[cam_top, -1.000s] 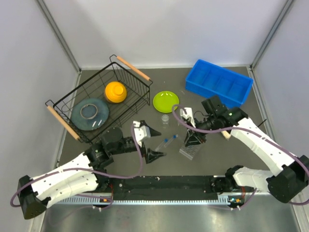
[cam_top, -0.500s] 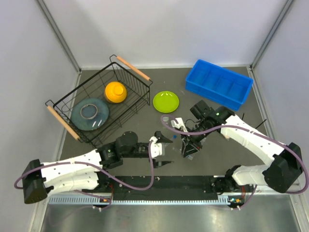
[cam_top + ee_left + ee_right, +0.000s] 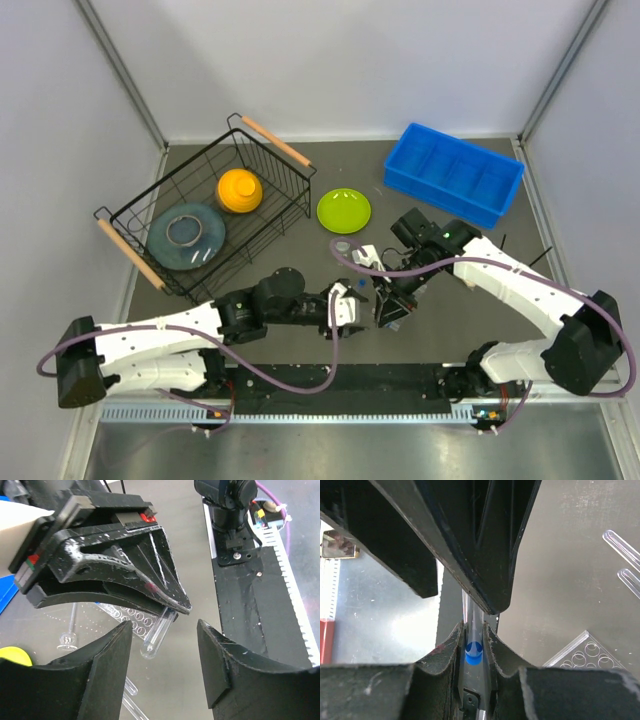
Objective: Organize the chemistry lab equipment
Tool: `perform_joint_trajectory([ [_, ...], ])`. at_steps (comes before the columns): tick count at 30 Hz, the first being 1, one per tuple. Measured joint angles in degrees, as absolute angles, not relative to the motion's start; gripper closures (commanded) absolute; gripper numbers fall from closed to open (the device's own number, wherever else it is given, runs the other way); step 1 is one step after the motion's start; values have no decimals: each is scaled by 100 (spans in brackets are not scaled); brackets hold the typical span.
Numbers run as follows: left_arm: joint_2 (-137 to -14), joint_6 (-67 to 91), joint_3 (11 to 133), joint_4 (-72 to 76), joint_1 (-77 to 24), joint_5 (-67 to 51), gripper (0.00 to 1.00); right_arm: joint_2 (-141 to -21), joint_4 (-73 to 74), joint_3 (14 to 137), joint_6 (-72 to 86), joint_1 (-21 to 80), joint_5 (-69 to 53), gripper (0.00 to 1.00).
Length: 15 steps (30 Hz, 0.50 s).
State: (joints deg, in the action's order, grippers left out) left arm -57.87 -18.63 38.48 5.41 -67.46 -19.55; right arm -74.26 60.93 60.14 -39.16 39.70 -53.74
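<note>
Your right wrist view alone shows the right gripper (image 3: 474, 632) pinching a blue-capped tube (image 3: 473, 652); the left gripper (image 3: 162, 627) stands spread near it.

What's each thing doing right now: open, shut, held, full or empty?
right gripper: shut on the blue-capped tube.
left gripper: open, close to that tube, not gripping.
blue-capped tube: capped, held.
grid rack: lying on the table, visible holes empty.
wire basket: holds the orange dome.
blue bin: empty.
green plate: empty.
</note>
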Motion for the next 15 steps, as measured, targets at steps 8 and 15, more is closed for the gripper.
perform_joint_trajectory([
  [8, -6020, -2143, 4032, 167, -6873, -1785, 59, -7426, 6106, 6014, -3948, 3972, -5415, 92],
  [15, -6143, -2213, 4191, 27, -6873, -1758, 78, -7428, 6248, 6014, -4001, 3977, -5430, 92],
])
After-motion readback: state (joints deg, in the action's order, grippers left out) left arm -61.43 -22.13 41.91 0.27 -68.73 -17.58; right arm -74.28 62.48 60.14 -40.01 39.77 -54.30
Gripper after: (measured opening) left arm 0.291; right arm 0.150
